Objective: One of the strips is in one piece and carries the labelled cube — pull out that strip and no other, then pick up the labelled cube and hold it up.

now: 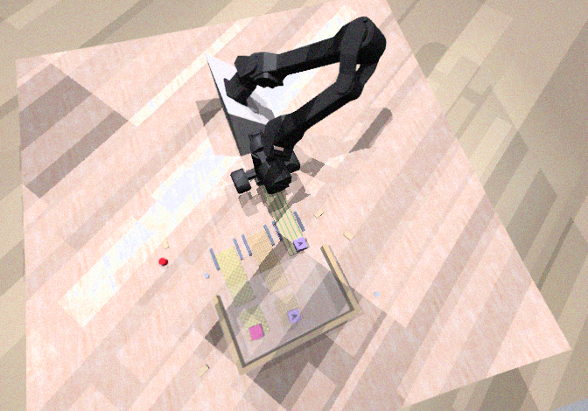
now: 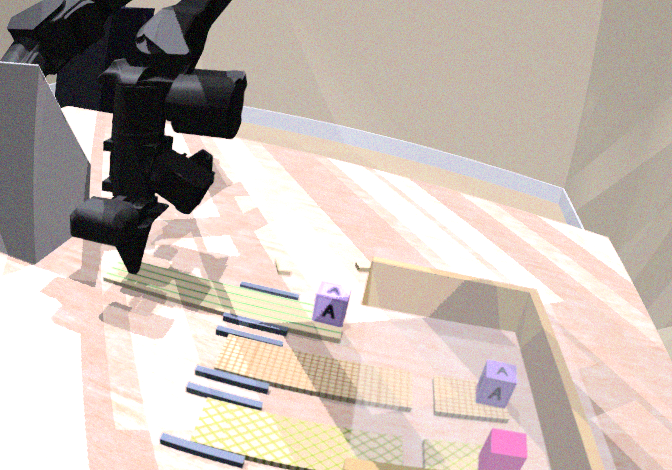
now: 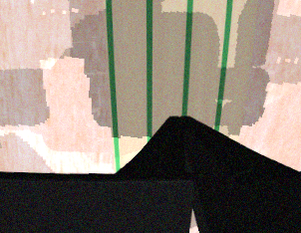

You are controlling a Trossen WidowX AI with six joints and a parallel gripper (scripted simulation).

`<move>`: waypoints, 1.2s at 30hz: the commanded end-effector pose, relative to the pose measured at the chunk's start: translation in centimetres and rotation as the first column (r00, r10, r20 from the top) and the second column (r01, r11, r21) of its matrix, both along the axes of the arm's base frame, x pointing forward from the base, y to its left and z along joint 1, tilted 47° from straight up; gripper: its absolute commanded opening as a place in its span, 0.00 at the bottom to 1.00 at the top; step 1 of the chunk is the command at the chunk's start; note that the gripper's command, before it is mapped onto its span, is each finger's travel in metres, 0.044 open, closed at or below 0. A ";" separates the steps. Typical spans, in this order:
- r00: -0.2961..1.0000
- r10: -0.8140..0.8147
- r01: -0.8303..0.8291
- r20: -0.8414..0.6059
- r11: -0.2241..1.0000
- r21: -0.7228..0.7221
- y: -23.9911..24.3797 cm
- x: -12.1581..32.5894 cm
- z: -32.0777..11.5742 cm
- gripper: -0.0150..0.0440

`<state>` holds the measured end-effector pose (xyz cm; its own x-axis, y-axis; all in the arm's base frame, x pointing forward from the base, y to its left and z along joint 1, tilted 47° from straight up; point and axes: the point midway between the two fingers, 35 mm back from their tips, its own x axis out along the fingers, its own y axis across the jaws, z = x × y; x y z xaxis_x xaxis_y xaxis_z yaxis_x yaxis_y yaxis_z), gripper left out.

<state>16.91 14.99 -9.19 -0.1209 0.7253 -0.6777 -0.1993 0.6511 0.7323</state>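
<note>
tool tip pressed together, nothing between the fingers, point bearing down on the near end of the green-lined strip. wrist view: dark tip sits over the strip's end edge, green lines running straight away from it.

key relation: the strip's long axis runs directly away from the tool toward the walled pen. the labelled cube rides the strip's far end, just outside the pen's open side, well apart from the tool. strip looks whole end to end. judgement: drag is along that axis, back toward the arm's base; cube then comes within reach, and the tool must lift and spread before any grasp. risk: a jerk could tip the cube off.

beside it, orange grid strip is broken, with a second lettered cube on its far piece inside the pen. yellow strip also broken; pink cube at its end. blue rails flank the strips.

worktop pinkish wood, streaked with shadow. grey wedge behind the arm. beige walls beyond.
</note>
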 end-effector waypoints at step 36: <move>0.999 0.010 -0.011 -0.037 1.000 -0.008 -0.3 -2.4 -0.3 0.25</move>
